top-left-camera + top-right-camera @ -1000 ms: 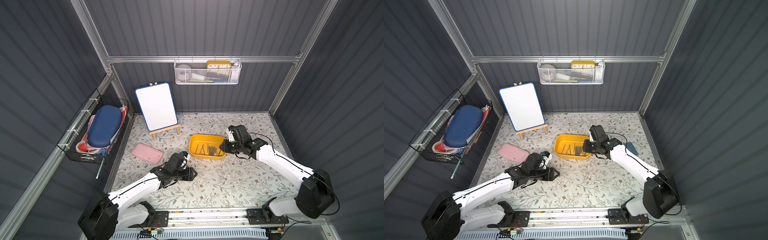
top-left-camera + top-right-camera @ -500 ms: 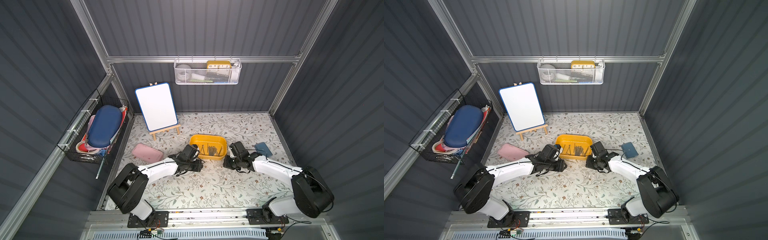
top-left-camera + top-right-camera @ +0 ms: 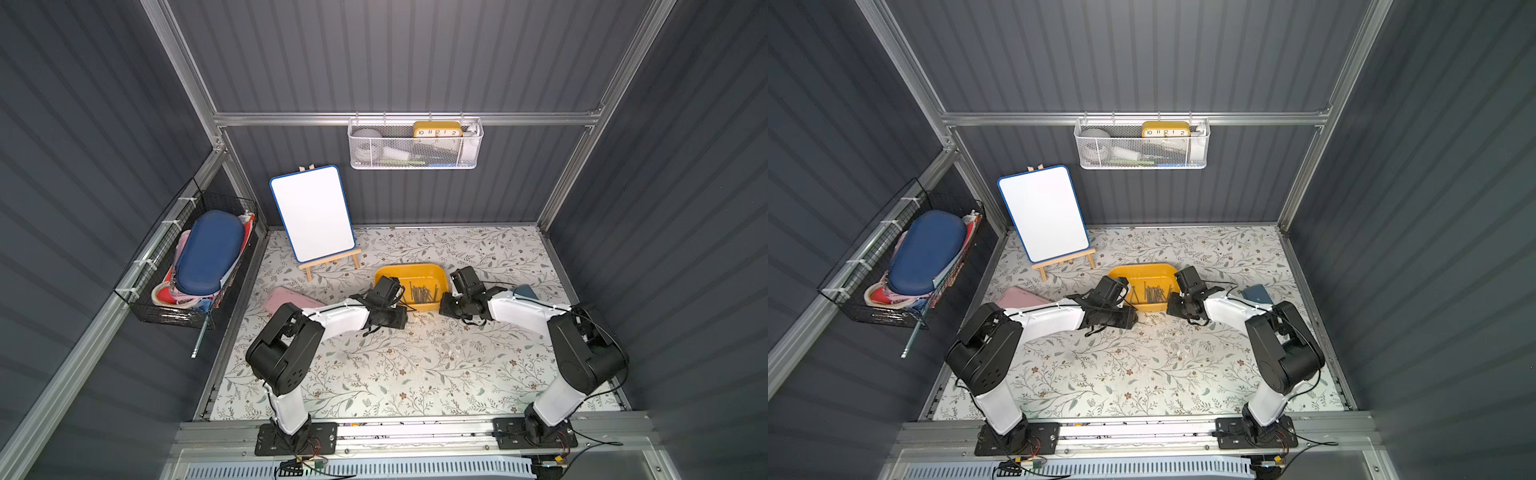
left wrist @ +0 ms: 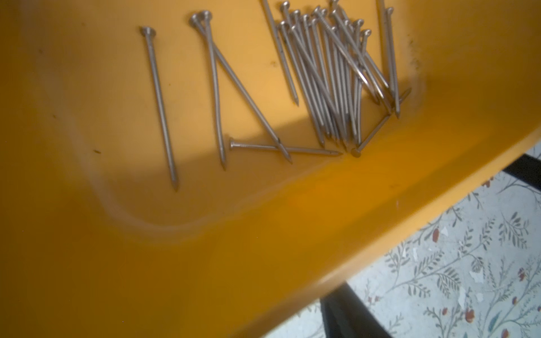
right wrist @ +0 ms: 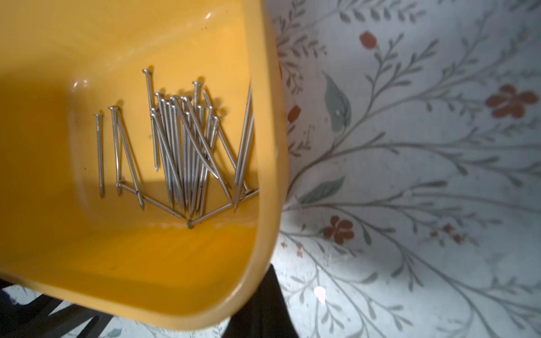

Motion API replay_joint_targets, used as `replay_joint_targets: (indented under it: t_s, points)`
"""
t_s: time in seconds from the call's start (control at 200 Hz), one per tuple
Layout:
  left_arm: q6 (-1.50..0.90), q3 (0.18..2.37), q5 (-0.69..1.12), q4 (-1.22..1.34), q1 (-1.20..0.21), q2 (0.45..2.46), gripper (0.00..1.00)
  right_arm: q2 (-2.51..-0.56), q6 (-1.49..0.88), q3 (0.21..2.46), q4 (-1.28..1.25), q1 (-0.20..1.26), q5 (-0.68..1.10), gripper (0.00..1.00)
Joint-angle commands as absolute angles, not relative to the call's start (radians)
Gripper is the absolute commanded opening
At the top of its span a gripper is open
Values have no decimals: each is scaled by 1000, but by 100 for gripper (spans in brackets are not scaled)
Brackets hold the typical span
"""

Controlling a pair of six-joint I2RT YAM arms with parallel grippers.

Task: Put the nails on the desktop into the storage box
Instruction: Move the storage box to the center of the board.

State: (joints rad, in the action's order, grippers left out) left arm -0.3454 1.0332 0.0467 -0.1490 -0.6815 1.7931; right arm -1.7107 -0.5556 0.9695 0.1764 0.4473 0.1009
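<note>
The yellow storage box [image 3: 409, 269] [image 3: 1142, 268] stands mid-desktop with several grey nails [image 3: 422, 293] [image 3: 1154, 293] in it. They lie bunched against one wall in both wrist views [image 4: 330, 76] [image 5: 181, 146]. I see no nail on the flowered desktop [image 3: 415, 365]. My left gripper [image 3: 404, 319] sits low at the box's front left corner. One dark finger [image 4: 348, 313] shows off to one side under the rim [image 4: 380, 251], and the other is hidden by the box. My right gripper [image 3: 442, 307] is shut at the front right corner, its fingers [image 5: 263, 307] tucked under the rim [image 5: 263, 263].
A flat pink case [image 3: 286, 299] lies behind the left arm. A whiteboard on an easel [image 3: 313, 214] stands at the back left. A small blue object [image 3: 525, 291] lies behind the right arm. A white mesh basket [image 3: 415, 145] and a black wire basket [image 3: 195, 257] hang on the walls.
The left gripper has moved from the front left up to the box's front left corner. The right gripper has come down from over the box's right rim to the front right corner and shut.
</note>
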Motion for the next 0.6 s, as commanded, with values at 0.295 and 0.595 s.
replay_joint_targets:
  t_s: [0.295,0.595]
  points:
    - [94,1112,171,-177,-713,1794,62,-1769,-498,1017,175,401,153,0]
    - [337,1138,152,-204,-755,1841,63,-1795,-471,1041,179,377,201,0]
